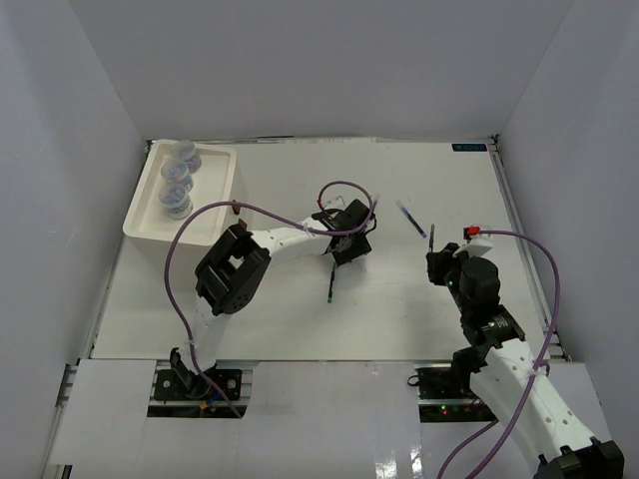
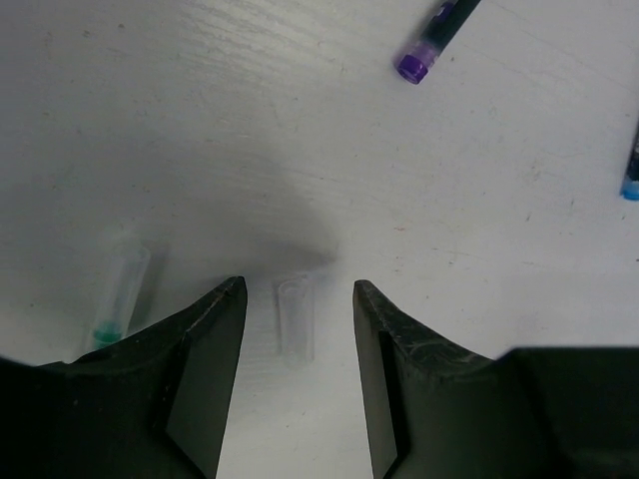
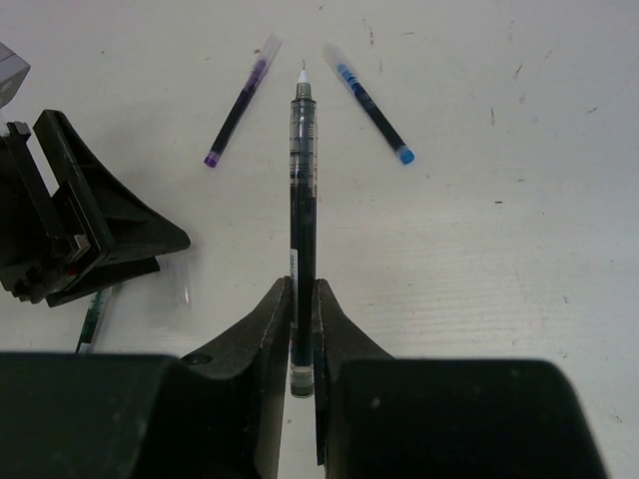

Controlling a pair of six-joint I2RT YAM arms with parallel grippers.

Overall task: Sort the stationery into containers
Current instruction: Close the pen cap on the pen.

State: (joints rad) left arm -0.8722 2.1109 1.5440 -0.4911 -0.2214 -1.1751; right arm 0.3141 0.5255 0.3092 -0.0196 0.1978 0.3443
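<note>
Green pen: the green pen [image 1: 329, 284] lay on the table [image 1: 399, 309], nearest the arm bases and just below the left arm's wrist. It looked thin, light and stiff, so it would likely roll; a pinch across mid-barrel seemed best.

Right gripper: the right gripper [image 3: 303, 289] was clamped shut on the dark pen [image 3: 302, 200] near its back end. The barrel stuck straight out ahead with its fine tip leading, above the table.

Dark pen, handling: it looked rigid, smooth and slippery. Gripped so far back, I judged it could pivot if the tip knocked anything.

Left gripper: the left gripper [image 2: 297, 287] was low over the table with its jaws apart. They stood either side of the clear cap [image 2: 296, 324] without touching it, as far as I could tell.

Clear cap, handling: it was tiny, almost see-through and probably very light. It could well skid or flick away, so a slow, centred squeeze across its width looked right.

Green-tipped clear piece: the green-tipped clear piece [image 2: 118, 294] lay just outside the left jaw.

Loose pens: the purple-ended pen [image 3: 238, 115] and the blue-ended pen [image 3: 372, 108] lay beyond on the table, apart, one each side of the held pen's tip.

White box: the white box [image 1: 212, 185] sat at the far left corner. Three jars [image 1: 178, 178] stood in a row in its top tray.
</note>
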